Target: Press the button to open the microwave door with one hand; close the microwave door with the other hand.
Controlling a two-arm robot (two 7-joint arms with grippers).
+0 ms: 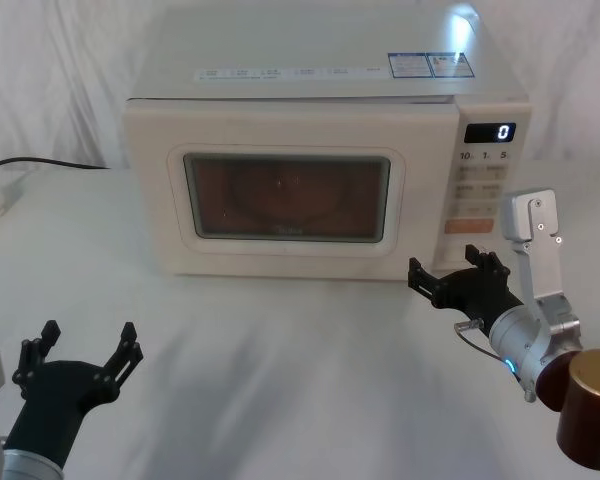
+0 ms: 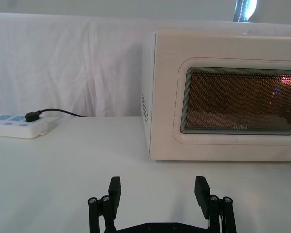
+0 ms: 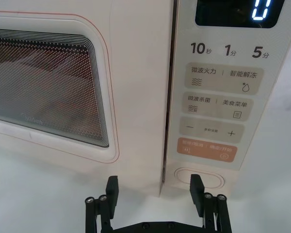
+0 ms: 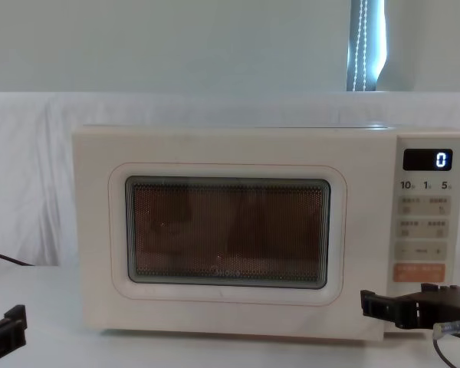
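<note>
Head view: the microwave (image 1: 325, 170) stands at the far middle of the table (image 1: 280, 380), door (image 1: 285, 195) slightly ajar. The right gripper (image 1: 458, 278), fingers spread, hovers just in front of the panel's lower right; the left gripper (image 1: 85, 352), also spread, waits near left.

Left wrist view: the left gripper (image 2: 157, 191) hangs apart from the door (image 2: 237, 99).

Right wrist view: the right gripper (image 3: 154, 188) sits near the button (image 3: 200, 177), one finger (image 3: 196, 188) overlapping it.

Chest view: the right gripper (image 4: 395, 305) is low right, below the orange key (image 4: 419, 271).

The opening press seems done; next, the other hand must push the door closed.
</note>
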